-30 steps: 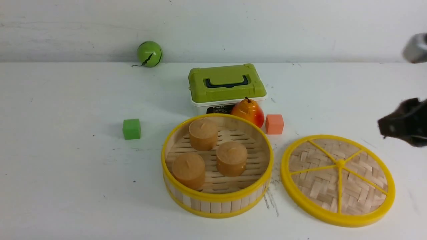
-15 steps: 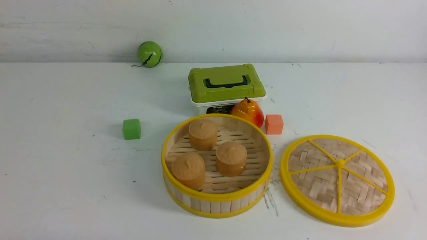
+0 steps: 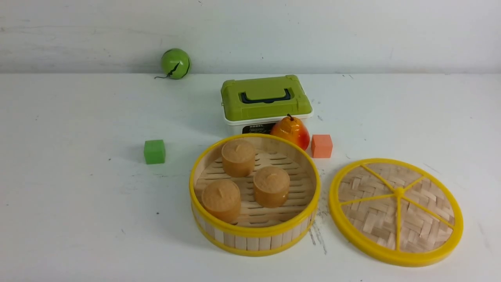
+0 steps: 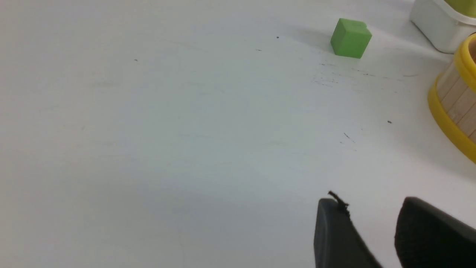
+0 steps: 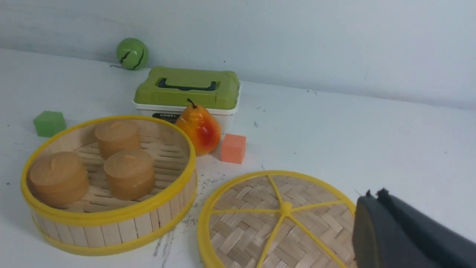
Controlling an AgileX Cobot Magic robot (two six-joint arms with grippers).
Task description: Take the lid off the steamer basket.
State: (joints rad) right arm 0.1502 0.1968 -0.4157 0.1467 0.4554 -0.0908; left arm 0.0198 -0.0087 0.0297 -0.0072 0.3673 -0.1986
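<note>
The steamer basket (image 3: 254,235) stands uncovered at the front centre of the table, with three brown buns (image 3: 271,186) on its slat floor. The lid (image 3: 396,211) lies flat on the table just right of the basket, apart from it. Both also show in the right wrist view: basket (image 5: 111,227), lid (image 5: 275,223). Neither gripper shows in the front view. My right gripper (image 5: 373,195) is shut and empty, off to the lid's side. My left gripper (image 4: 372,206) is open and empty over bare table, left of the basket's wall (image 4: 455,104).
A white box with a green lid (image 3: 266,98) stands behind the basket, with a pear (image 3: 291,131) and an orange cube (image 3: 321,145) beside it. A green cube (image 3: 154,151) sits to the left. A green ball (image 3: 175,63) rests by the back wall.
My right arm, seen blurred at the right edge of the front view a second ago, has left that view. The basket and lid have not moved.
</note>
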